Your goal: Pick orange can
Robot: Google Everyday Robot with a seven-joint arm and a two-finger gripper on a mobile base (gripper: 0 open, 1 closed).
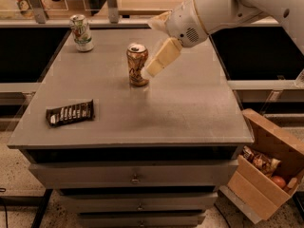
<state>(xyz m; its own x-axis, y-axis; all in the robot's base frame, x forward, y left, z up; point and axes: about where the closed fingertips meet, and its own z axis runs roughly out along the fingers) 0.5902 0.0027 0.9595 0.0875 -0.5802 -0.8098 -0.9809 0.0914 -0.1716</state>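
Note:
The orange can point(137, 64) stands upright on the grey table point(190, 103), in the middle of its far half. It has an orange-tan body and a silver top. My gripper point(151, 47) comes in from the right on a white arm and is open. Its near cream finger point(161, 58) slants down with its tip right at the can's right side. The far finger point(159, 21) shows behind, up and to the right of the can's top. The can is not between the fingers; it stands just left of them.
A green-and-white can point(81, 33) stands at the table's far left corner. A dark snack bar wrapper point(70, 113) lies near the front left. An open cardboard box point(266, 167) with items sits on the floor at the right. Drawers are below the tabletop.

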